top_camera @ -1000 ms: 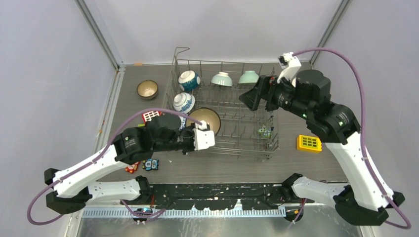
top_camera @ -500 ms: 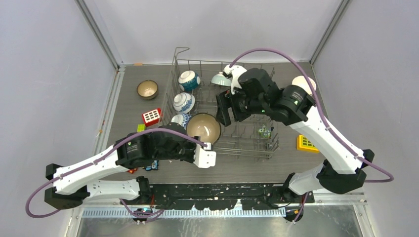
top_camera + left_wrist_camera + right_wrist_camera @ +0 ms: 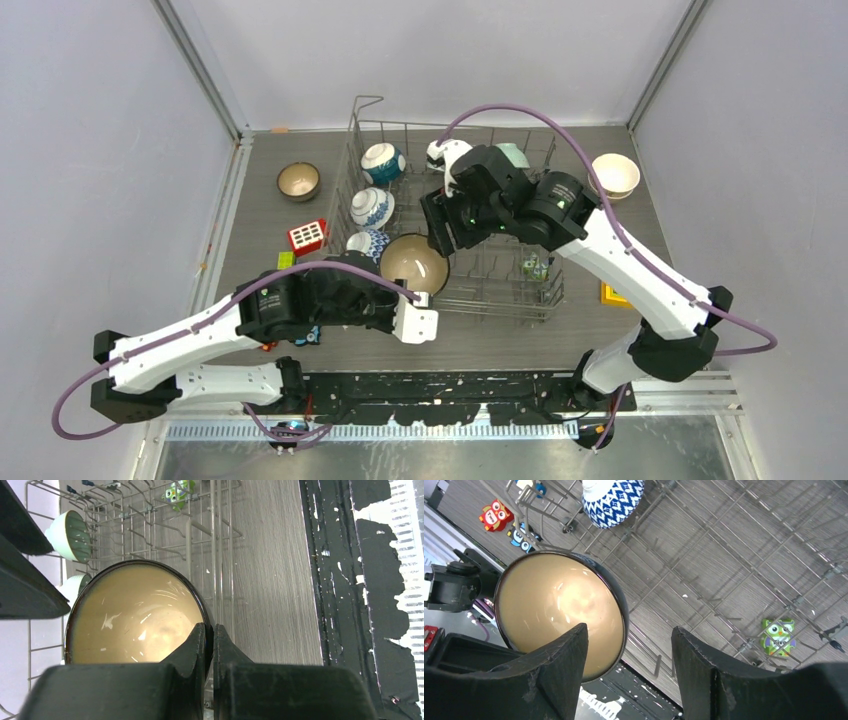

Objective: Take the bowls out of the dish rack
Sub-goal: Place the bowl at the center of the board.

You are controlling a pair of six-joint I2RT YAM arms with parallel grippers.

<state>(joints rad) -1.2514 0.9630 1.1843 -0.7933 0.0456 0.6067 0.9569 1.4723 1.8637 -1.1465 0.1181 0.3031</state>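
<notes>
Left gripper point(image 3: 417, 319) is clamped hard on the near rim of the beige bowl point(image 3: 412, 262), one finger inside and one outside. The bowl is held tipped in the air above the rack's point(image 3: 490, 300) near left part, glazed inside facing up.

Right gripper point(image 3: 628, 652) hangs right over it with its jaws apart, straddling the far rim. One finger is above the glaze and the other above the wires. I can't tell whether it touches.

Three blue-and-white bowls point(image 3: 383, 163) line the rack's left side, and mint bowls point(image 3: 70, 536) stand at its far edge. A green owl toy point(image 3: 779, 635) lies among the wires. Outside the rack, a brown bowl point(image 3: 298, 181) sits to the left and a cream bowl point(image 3: 614, 175) at far right.
</notes>
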